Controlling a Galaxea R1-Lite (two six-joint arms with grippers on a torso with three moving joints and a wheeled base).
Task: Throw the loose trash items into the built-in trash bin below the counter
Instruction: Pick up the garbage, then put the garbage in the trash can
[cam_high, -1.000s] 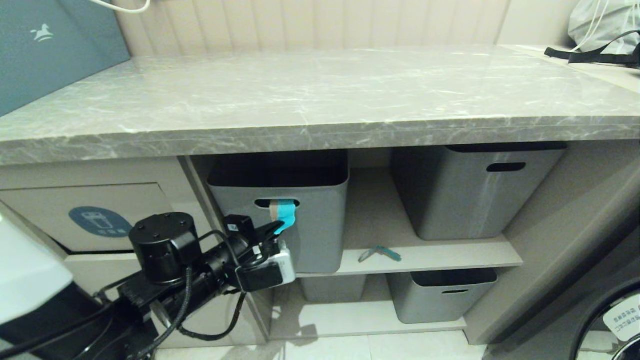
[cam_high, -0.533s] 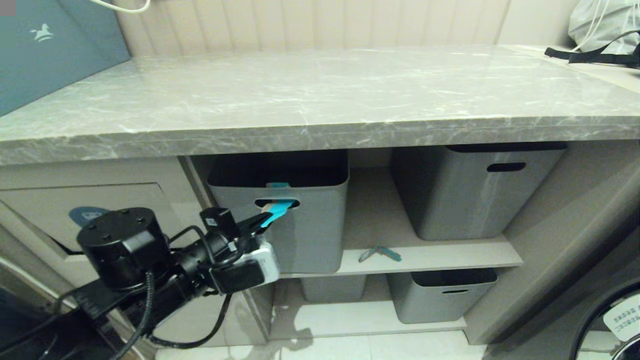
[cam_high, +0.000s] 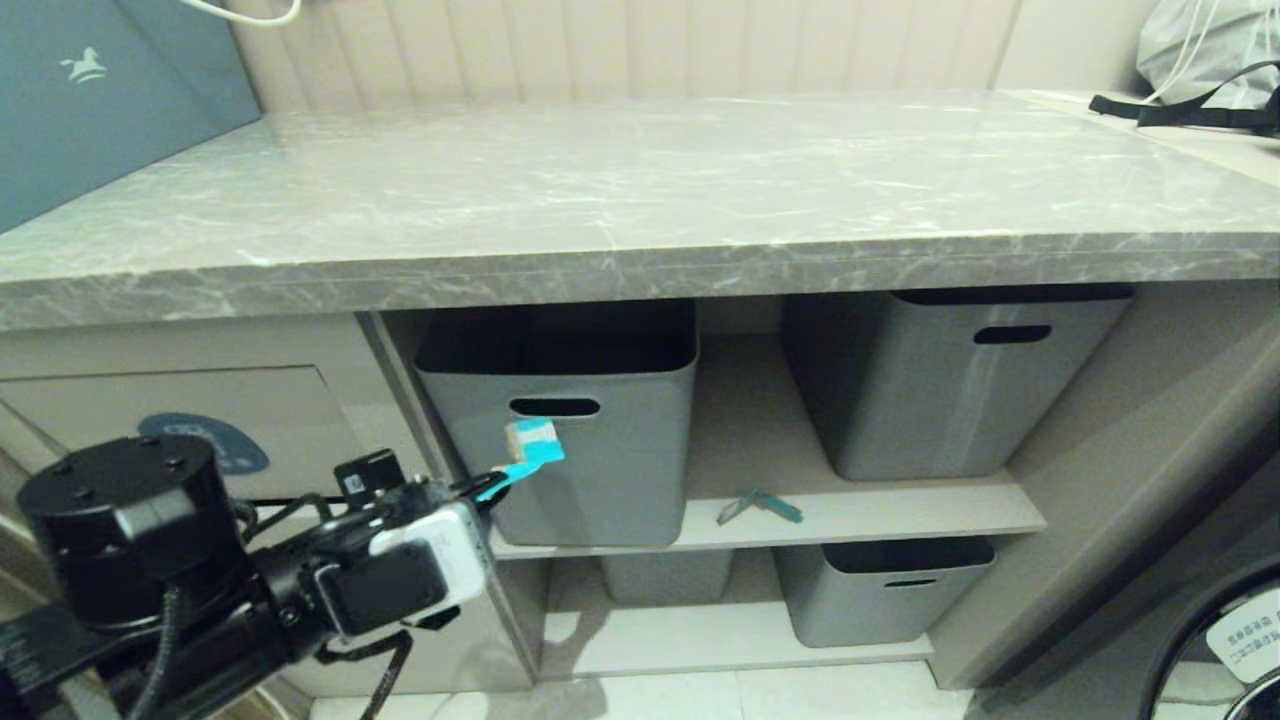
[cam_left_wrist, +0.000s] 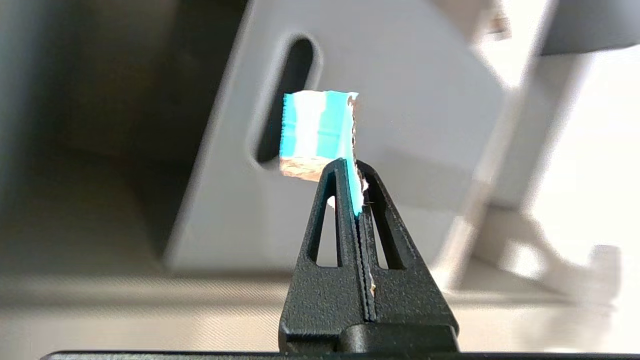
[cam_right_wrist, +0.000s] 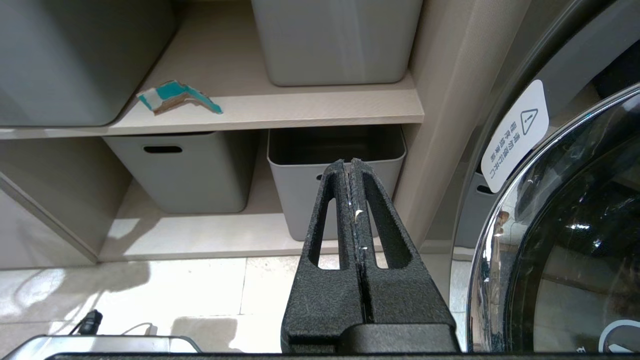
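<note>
My left gripper (cam_high: 484, 484) (cam_left_wrist: 351, 167) is shut on a torn turquoise-and-tan wrapper strip (cam_high: 527, 450) (cam_left_wrist: 317, 131), held in the air in front of the left grey tub (cam_high: 560, 440). A second bent teal-and-grey strip (cam_high: 758, 506) (cam_right_wrist: 175, 97) lies on the middle shelf between the upper tubs. The built-in trash bin (cam_high: 260, 420) is the beige flap panel at the left under the counter, with its blue oval sticker (cam_high: 225, 448) partly hidden by my left arm. My right gripper (cam_right_wrist: 350, 166) is shut and empty, low at the right, pointing toward the lower tub.
Several grey tubs stand on the shelves: an upper right one (cam_high: 940, 380) and lower ones (cam_high: 880, 590) (cam_right_wrist: 185, 170). A grey marble counter (cam_high: 640, 190) overhangs the shelves. A round chrome-rimmed appliance door (cam_right_wrist: 560, 240) is at the right. Pale floor tiles (cam_right_wrist: 150, 295) lie below.
My left arm has drawn back to the lower left, pulling the turquoise strip out of the left tub's handle slot. The strip now hangs free in the gripper.
</note>
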